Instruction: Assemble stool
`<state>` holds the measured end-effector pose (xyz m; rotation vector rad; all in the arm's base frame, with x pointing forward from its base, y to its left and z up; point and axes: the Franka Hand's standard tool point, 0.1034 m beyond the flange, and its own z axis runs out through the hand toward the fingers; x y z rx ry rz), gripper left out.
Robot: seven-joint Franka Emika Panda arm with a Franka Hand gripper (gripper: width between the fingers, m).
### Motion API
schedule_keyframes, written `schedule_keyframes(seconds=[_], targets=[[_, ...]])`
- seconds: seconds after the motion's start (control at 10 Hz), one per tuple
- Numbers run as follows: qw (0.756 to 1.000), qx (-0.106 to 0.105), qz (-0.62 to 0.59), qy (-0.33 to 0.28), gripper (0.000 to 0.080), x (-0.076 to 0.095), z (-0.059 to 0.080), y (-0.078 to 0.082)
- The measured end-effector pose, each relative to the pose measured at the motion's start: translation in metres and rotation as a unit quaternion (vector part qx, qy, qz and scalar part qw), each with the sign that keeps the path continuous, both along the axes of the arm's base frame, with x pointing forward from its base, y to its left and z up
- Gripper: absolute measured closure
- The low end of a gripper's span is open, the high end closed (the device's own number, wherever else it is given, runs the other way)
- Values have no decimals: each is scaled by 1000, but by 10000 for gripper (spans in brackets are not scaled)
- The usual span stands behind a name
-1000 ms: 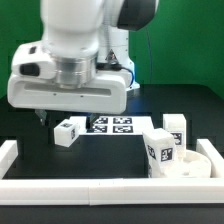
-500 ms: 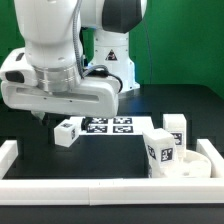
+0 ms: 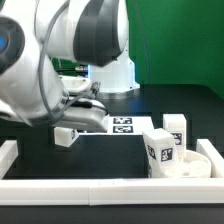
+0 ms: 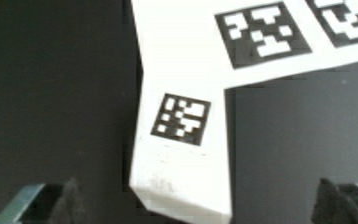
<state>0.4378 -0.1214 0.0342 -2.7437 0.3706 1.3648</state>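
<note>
Exterior view: we see the arm [image 3: 60, 60] filling the upper left, bent low over the black table [image 3: 110, 160]; one white leg [image 3: 66, 135] lies on the table under it, partly hidden, just beside the marker board [image 3: 122, 125]. At the view's right, the round seat [image 3: 190, 165] rests by the white border rail [image 3: 100, 188], w/ a tagged leg [image 3: 158, 150] standing on it and another leg [image 3: 174, 128] just behind. Wrist view: gripper [image 4: 202, 205] released, fingers [image 4: 37, 203] wide apart, nothing between the pads; a tagged leg [image 4: 179, 140] lies below, its end between the two fingers, touching neither.
</note>
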Motion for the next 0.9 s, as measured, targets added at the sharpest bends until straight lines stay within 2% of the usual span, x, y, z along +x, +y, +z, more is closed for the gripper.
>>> schedule_keyframes(seconds=[0.1,0.4,0.7,0.9], targets=[[1000,5,-1,31,150,-1,-1,1],[999,4,-4,37,150,-1,-6,1],[997,7,-17,71,150,-27,-19,4],[997,8,-17,74,150,-30,-20,4]])
